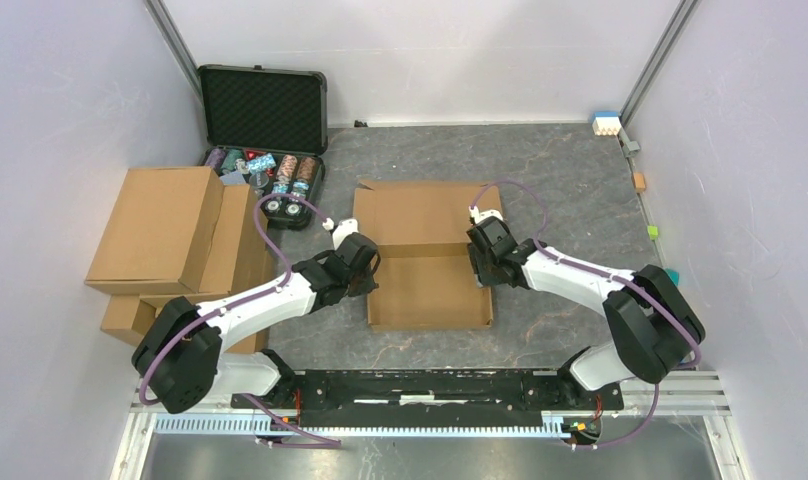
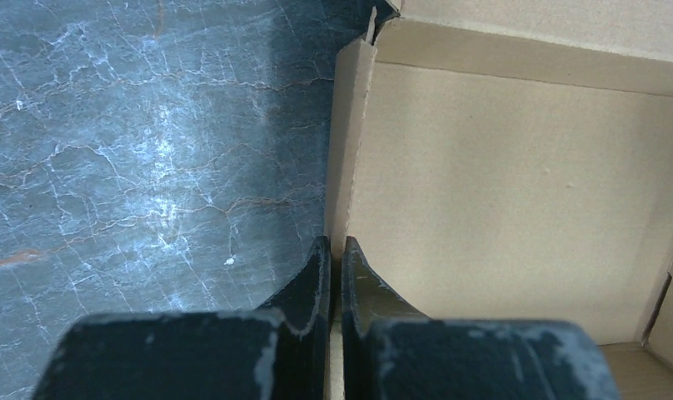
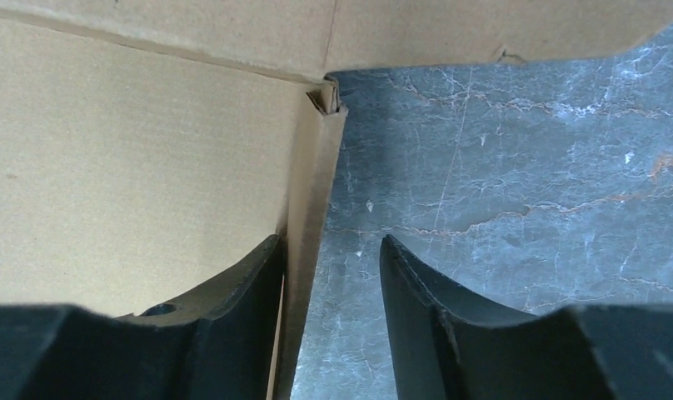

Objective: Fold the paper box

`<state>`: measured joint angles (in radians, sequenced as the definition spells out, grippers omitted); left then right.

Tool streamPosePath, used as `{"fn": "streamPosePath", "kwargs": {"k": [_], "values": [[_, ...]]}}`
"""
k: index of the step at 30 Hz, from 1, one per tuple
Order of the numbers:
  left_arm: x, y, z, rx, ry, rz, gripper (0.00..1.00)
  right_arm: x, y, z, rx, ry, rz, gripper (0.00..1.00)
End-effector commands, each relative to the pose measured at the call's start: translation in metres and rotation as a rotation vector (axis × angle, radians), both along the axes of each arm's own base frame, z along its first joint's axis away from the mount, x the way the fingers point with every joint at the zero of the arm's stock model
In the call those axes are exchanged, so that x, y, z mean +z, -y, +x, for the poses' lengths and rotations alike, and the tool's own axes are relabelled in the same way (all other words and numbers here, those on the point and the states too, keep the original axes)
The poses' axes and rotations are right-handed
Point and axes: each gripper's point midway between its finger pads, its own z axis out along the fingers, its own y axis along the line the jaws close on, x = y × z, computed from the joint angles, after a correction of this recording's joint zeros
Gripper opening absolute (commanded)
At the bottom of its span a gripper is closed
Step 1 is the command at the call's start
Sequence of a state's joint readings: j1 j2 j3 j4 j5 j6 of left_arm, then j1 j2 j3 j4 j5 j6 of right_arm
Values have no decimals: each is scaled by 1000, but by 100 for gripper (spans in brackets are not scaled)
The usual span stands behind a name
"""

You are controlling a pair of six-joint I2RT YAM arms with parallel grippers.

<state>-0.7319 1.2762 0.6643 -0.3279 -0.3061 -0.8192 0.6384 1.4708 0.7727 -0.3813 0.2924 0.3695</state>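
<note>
At the centre of a dark marbled table (image 1: pixel 570 180), showing the paper box (image 1: pixel 427 292) from above, lying as a shallow open tray of plain brown cardboard. Standing its low walls upright and spreading its broad lid flap flat on the table behind it, on the side away from the arms.

Reaching in from the left with the left gripper (image 1: pixel 366 268) and pinching the tray's left wall. Reaching in from the right with the right gripper (image 1: pixel 483 266) and straddling the tray's right wall.

Looking along the left gripper (image 2: pixel 335 247) from its own wrist: pressing both fingers together on the upright left wall of the paper box (image 2: pixel 516 183), one finger outside over the table, the other inside over the tray floor. Leaving only the thickness of the cardboard between them, so clamping the wall tightly.

Looking along the right gripper (image 3: pixel 331 243) from its own wrist: standing at a middling width and gripping nothing. Resting the inner finger against the inside face of the right wall of the paper box (image 3: pixel 133 167), and holding the outer finger clear of it, with bare table showing in the gap.

Sitting well apart at the far left: a black foam-lined case (image 1: pixel 263 105), standing open with stacks of chips (image 1: pixel 292 170), and beside it, nearer the arms, a pile of brown cartons (image 1: pixel 160 230).
</note>
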Motion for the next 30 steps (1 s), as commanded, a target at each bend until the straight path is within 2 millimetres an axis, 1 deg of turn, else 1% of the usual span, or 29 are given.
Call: {"fn": "streamPosePath", "kwargs": {"k": [1,3,5,8,12,16,21,23,26,29,30], "values": [[12,-1,16,74,70,-22,5,8,-9,-3,19,-2,64,54],[12,-2,15,76,71,-14,4,10,-16,-6,40,-15,106,62],[11,-2,15,74,70,-10,4,14,-26,-9,67,-25,165,68],[12,-1,15,70,73,-4,4,20,-29,-9,68,-20,214,70],[11,1,16,60,72,6,4,29,-14,-1,20,29,160,61],[11,6,16,47,73,11,4,31,-4,10,-2,50,82,46],[13,7,15,46,79,21,4,21,3,20,-17,49,-17,36],[13,6,16,48,82,25,4,16,6,23,-26,48,-54,36],[14,6,16,49,84,29,4,6,5,22,-17,30,-85,35],[14,6,16,49,84,36,4,-3,11,20,-27,29,-147,32],[13,6,16,48,83,39,4,-8,13,19,-27,20,-164,29]]}}
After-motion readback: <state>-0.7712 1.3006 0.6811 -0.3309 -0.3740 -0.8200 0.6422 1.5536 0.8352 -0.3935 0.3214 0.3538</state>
